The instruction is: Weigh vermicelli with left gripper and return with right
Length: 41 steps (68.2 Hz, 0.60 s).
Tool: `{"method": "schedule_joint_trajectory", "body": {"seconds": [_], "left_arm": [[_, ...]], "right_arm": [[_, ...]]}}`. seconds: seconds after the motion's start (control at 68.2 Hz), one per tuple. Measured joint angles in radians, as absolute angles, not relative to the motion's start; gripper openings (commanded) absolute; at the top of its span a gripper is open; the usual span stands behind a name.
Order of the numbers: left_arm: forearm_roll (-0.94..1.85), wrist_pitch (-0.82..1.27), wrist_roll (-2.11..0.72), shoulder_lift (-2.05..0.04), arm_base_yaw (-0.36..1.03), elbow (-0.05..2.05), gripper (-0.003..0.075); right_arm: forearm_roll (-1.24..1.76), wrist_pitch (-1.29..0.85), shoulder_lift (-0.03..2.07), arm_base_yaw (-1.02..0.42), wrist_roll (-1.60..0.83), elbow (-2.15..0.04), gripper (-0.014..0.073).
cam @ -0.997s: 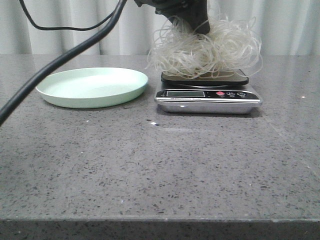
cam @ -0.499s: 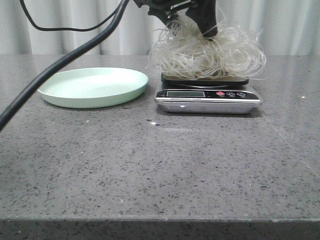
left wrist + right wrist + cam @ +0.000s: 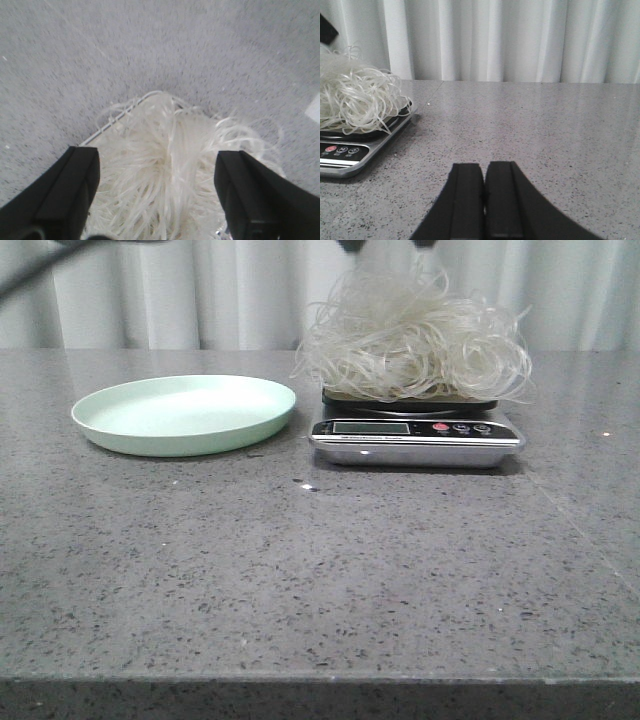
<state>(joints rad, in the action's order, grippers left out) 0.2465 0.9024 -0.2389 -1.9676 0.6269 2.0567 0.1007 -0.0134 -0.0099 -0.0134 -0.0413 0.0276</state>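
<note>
The vermicelli (image 3: 412, 340), a fluffy nest of whitish strands, rests on the kitchen scale (image 3: 416, 428) at the back middle of the table. It also shows in the left wrist view (image 3: 170, 185) and in the right wrist view (image 3: 355, 100). My left gripper (image 3: 157, 192) is open, straight above the vermicelli, its black fingers (image 3: 70, 195) apart on either side and clear of the strands. In the front view only its fingertips (image 3: 350, 245) show at the top edge. My right gripper (image 3: 484, 195) is shut and empty, low over the table to the right of the scale (image 3: 350, 150).
A pale green plate (image 3: 185, 413) lies empty to the left of the scale. White curtains (image 3: 200, 290) hang behind the table. The grey stone tabletop (image 3: 320, 570) stretches to the front edge.
My left gripper has let go of the vermicelli and risen almost out of the front view. The vermicelli stays on the scale and has fluffed up. The arm's cable has partly left the view.
</note>
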Motion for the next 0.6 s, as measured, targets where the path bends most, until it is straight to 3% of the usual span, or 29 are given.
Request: {"method": "schedule_joint_trajectory", "body": {"seconds": [0.176, 0.396, 0.601], "left_arm": [[0.220, 0.914, -0.233, -1.879, 0.612, 2.057, 0.0522], [0.152, 0.945, -0.173, -1.737, 0.499, 2.031, 0.0399], [0.118, 0.931, -0.169, -1.588, 0.370, 1.886, 0.0337]], "right_arm": [[0.101, -0.013, -0.010, -0.013, -0.041, 0.028, 0.0151], [0.101, -0.013, -0.010, -0.013, -0.041, 0.028, 0.0151], [0.101, -0.013, -0.010, -0.013, -0.041, 0.028, 0.0151]]}}
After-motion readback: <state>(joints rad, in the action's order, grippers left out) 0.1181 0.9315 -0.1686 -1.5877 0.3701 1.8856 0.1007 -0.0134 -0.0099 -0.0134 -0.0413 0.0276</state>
